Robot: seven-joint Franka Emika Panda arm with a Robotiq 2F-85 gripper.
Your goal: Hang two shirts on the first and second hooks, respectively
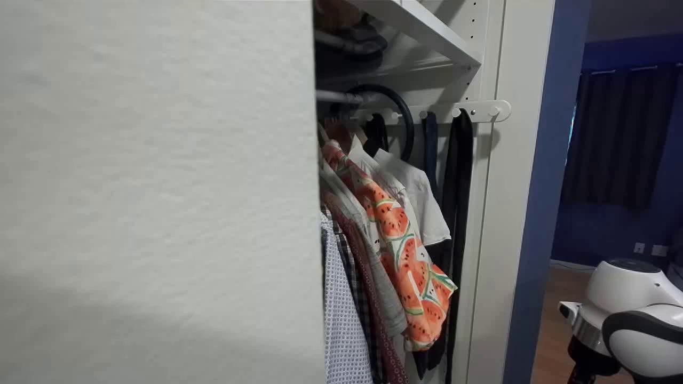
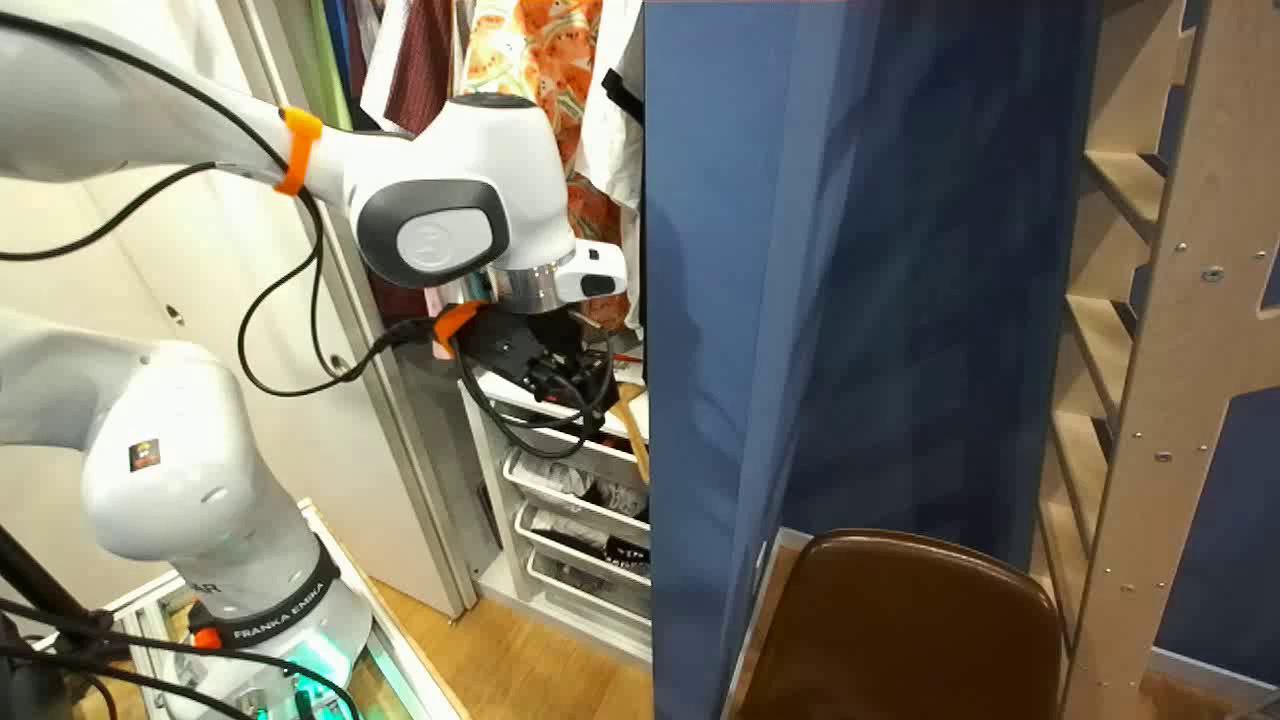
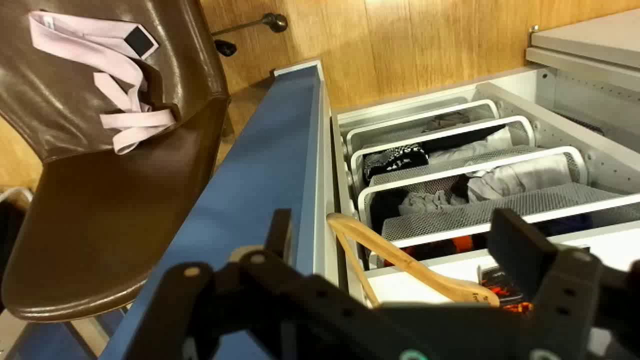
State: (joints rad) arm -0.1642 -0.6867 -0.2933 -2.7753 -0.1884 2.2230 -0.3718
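The orange shirt with a watermelon-slice print [image 1: 395, 221] hangs in the closet row. It also shows behind the arm [image 2: 560, 60]. The white short-sleeved shirt [image 1: 421, 197] hangs beside it, nearer the closet side wall, and shows partly in an exterior view [image 2: 608, 130]. Small white peg hooks line a white rail; bare ones include the end peg [image 1: 494, 111] and an inner peg [image 1: 395, 115]. Which are first and second I cannot tell. My gripper [image 3: 397, 232] is open and empty, pointing down below the shirts. It shows dark in an exterior view [image 2: 595, 400].
A bare wooden hanger [image 3: 415, 267] leans on the side wall over the white drawer unit [image 3: 420, 290]. Mesh baskets [image 3: 450, 212] hold clothes. Dark straps [image 1: 460, 176] hang from pegs. A blue wall [image 3: 255, 165] borders the closet. A brown chair [image 3: 95, 220] bears a pink tie [image 3: 117, 60].
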